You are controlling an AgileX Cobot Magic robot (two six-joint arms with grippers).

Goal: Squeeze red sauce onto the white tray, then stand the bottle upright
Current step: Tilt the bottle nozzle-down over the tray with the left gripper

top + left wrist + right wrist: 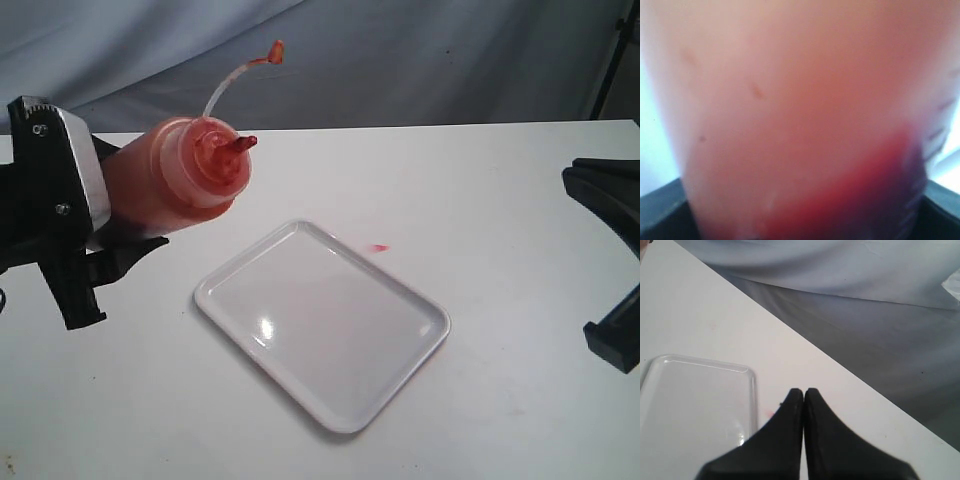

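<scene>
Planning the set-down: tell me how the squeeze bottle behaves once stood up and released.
The squeeze bottle has translucent plastic walls that probably flex when gripped. Red sauce pools to one side, so it seems partly full: likely light, easily tipped. Its round body would probably roll.

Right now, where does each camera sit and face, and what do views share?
Exterior: off the arms, raised, looking down at the white tray; left gripper holds the tilted bottle, right gripper at right edge.
Left wrist: left arm, filled by the blurred bottle.
Right wrist: past its shut jaws toward the white tray corner and backdrop.
Shared: bottle with left wrist, white tray with right.
</scene>
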